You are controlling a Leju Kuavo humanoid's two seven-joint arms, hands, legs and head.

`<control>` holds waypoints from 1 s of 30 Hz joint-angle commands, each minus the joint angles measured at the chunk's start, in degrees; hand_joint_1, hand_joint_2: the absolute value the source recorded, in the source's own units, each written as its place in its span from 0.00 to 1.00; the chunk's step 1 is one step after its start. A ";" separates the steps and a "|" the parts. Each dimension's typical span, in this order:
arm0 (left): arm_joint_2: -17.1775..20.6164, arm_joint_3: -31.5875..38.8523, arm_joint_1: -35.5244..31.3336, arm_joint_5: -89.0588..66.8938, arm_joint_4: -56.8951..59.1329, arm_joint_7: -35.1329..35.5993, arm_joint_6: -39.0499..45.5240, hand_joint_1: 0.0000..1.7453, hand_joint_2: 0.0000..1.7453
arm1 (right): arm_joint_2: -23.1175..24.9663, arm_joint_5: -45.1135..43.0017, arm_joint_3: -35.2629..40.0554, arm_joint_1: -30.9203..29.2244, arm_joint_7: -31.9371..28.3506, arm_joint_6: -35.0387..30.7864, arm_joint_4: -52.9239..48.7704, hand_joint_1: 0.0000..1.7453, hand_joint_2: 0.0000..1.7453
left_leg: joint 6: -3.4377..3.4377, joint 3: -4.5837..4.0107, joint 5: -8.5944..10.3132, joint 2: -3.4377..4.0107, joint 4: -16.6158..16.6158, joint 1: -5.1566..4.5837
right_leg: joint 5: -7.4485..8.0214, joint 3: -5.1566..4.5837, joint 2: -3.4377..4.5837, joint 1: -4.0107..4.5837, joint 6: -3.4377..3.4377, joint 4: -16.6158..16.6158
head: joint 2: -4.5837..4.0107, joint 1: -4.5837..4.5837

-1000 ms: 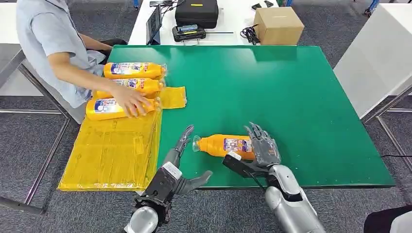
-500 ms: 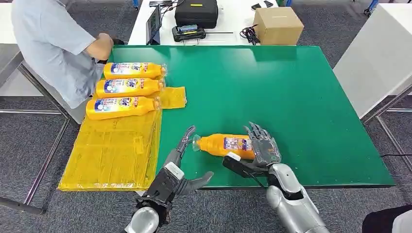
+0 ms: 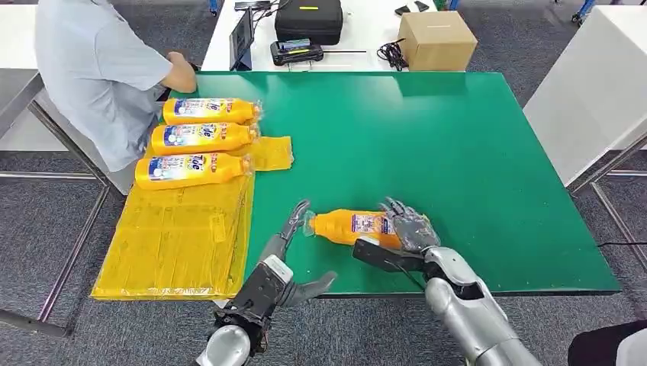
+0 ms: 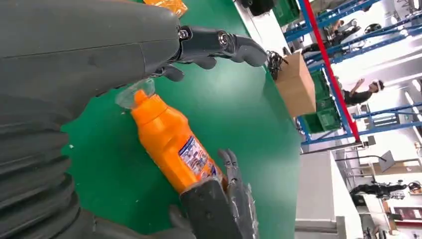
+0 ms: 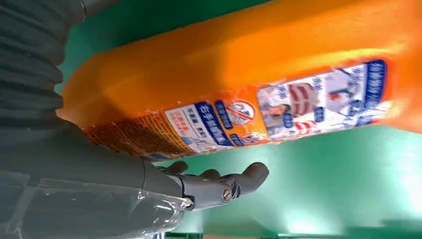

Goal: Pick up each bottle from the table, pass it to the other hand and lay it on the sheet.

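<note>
- An orange bottle (image 3: 352, 227) lies on its side low in the middle of the head view, on the green table (image 3: 427, 137), its clear cap pointing to the left of the frame.
- The right hand (image 3: 406, 232) is at the bottle's base end: dark fingers lie over the top of it and the thumb reaches along the near side. Whether the grip is actually closed on the bottle cannot be told.
- The left hand (image 3: 291, 248) sits just left of the cap with fingers spread and thumb out to the side, holding nothing; its fingertips are well above the cap, not touching it.
- In the left wrist view the same bottle (image 4: 171, 144) shows its label, with the left hand's fingers (image 4: 219, 42) stretched past the cap.
- The yellow sheet (image 3: 179, 232) covers the left part of the frame, hanging over the table edge.
- Three more orange bottles (image 3: 200, 139) lie in a row on the sheet's far end, upper left.
- A person (image 3: 99, 69) in a light shirt sits at the upper left corner.
- A cardboard box (image 3: 436, 38) and a black case (image 3: 309, 19) stand on the white table (image 3: 366, 34) at the top.
</note>
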 commanded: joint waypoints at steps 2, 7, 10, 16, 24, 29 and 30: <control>1.48 -0.78 -1.99 -0.72 3.43 1.00 0.06 0.00 1.00 | -3.42 -0.14 8.33 -6.73 2.62 2.03 7.65 0.00 1.00 | -0.06 0.23 -0.07 0.11 -0.04 0.00 | -0.05 0.20 0.08 0.02 -0.09 -0.03 | 0.00 0.02; 1.44 -0.53 -1.62 -1.35 2.93 1.24 0.02 0.00 1.00 | -4.36 1.05 10.42 -7.97 4.43 2.56 7.43 0.00 1.00 | -0.05 0.19 -0.06 0.11 -0.03 0.00 | -0.04 0.15 0.07 0.01 -0.08 -0.02 | 0.00 0.00; 1.42 -0.56 -1.75 -1.36 3.16 1.24 -0.08 0.00 1.00 | -4.71 -0.05 10.33 -8.27 4.16 3.64 7.73 0.00 1.00 | -0.08 0.31 -0.14 0.17 0.00 0.01 | -0.10 0.26 0.12 0.02 -0.12 0.02 | 0.00 0.00; 1.06 -1.15 -3.14 -0.96 5.02 0.39 -0.30 0.00 1.00 | -6.48 -5.95 9.98 -8.77 0.74 7.55 9.50 0.96 1.00 | -0.05 0.19 -0.04 0.01 -0.03 0.01 | -0.05 0.18 -0.03 0.02 -0.08 -0.03 | 0.00 0.00; 0.28 -2.00 -5.23 0.94 7.21 -1.16 -0.83 0.00 1.00 | -6.02 -14.08 5.53 -6.30 -4.63 6.43 11.83 1.00 1.00 | -0.05 0.22 -0.02 -0.08 -0.04 0.01 | -0.04 0.24 -0.11 0.03 -0.07 -0.07 | 0.00 0.00; 0.04 -2.41 -5.94 1.77 7.96 -1.94 -0.42 0.00 1.00 | -3.53 -18.44 0.15 -3.31 -7.52 4.04 11.81 1.00 1.00 | -0.07 0.35 -0.04 -0.06 -0.08 0.04 | -0.07 0.34 -0.11 0.05 -0.10 -0.11 | 0.00 0.00; 0.02 -2.50 -6.06 1.93 8.02 -2.03 -0.40 0.00 1.00 | -3.14 -18.45 -0.57 -2.83 -7.87 3.76 11.79 1.00 1.00 | -0.06 0.25 -0.01 -0.08 -0.06 0.05 | -0.04 0.26 -0.11 0.06 -0.07 -0.10 | 0.00 0.00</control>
